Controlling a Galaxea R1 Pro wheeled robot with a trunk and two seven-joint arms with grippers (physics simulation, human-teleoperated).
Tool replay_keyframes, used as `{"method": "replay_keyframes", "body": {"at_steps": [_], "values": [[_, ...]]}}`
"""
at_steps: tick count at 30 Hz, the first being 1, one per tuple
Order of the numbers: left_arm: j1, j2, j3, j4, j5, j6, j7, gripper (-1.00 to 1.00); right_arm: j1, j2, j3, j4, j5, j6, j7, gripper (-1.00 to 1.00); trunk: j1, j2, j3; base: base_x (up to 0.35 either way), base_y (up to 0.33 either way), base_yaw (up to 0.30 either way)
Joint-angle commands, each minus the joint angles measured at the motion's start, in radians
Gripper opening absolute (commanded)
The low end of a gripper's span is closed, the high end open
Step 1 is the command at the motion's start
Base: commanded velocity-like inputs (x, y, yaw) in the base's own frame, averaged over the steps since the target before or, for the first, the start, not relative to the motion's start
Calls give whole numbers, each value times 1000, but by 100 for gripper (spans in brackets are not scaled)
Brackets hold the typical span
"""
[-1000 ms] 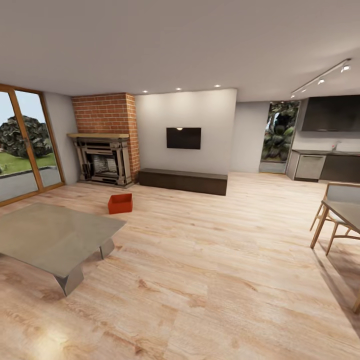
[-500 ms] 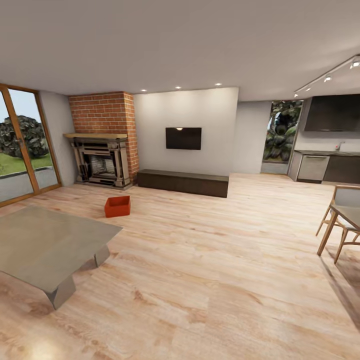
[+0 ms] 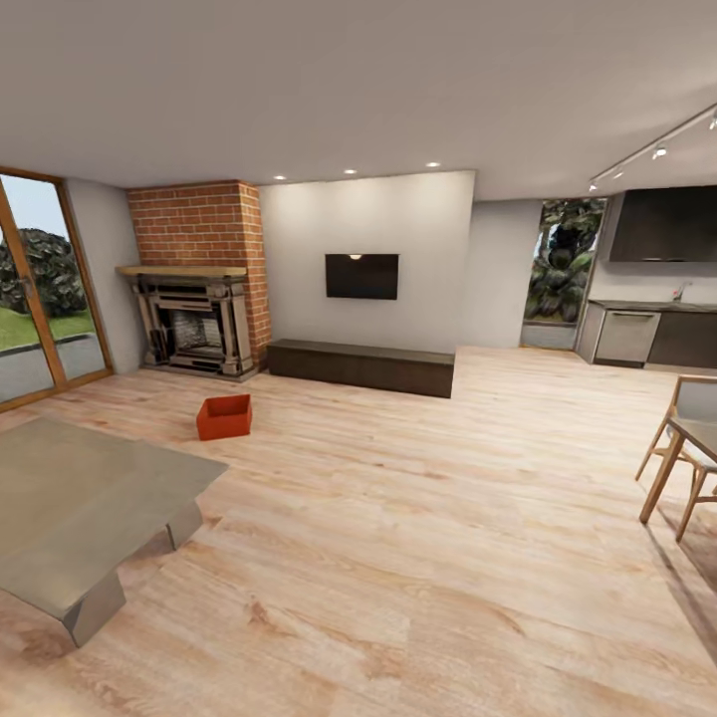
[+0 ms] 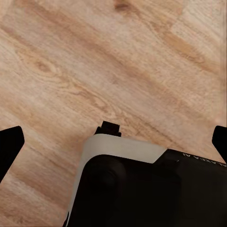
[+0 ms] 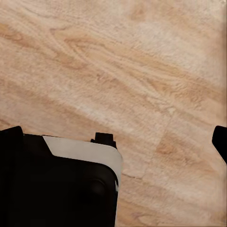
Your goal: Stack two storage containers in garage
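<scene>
Wrist views — both end effectors (image 4: 113, 142) floorward.

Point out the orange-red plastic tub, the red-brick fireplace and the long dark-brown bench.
Orange-red rectangular plastic tub (image 3: 224, 418): head view, its front wall.
Red-brick fireplace (image 3: 194, 224): head view, brick face above the mantel.
Long low dark-brown bench (image 3: 360, 367): head view, its front panel.

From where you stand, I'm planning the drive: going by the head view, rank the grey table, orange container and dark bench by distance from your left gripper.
1. grey table, near left.
2. storage container, on the floor beyond it.
3. dark bench, against the far wall.
</scene>
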Motion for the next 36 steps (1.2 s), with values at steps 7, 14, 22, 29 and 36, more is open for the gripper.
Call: {"method": "replay_keyframes", "body": {"at_steps": [7,14,22,29,36], "values": [[-1,0,-4,1,8,-3,2,100,-1,0,10,3,-10,-6,0,100,1,-1,-1,316,-31,0],[-1,0,-3,1,8,-3,2,100,-1,0,10,3,-10,-4,0,100,1,-1,-1,322,-1,0],[-1,0,-4,1,7,-2,2,100,-1,0,10,3,-10,-4,0,100,1,-1,-1,322,0,0],[-1,0,-4,1,7,-2,2,100,-1,0,10,3,-10,-4,0,100,1,-1,-1,322,0,0],[-1,0,-4,1,8,-2,2,100,-1,0,10,3,-10,-4,0,100,1,-1,-1,322,0,0]]}}
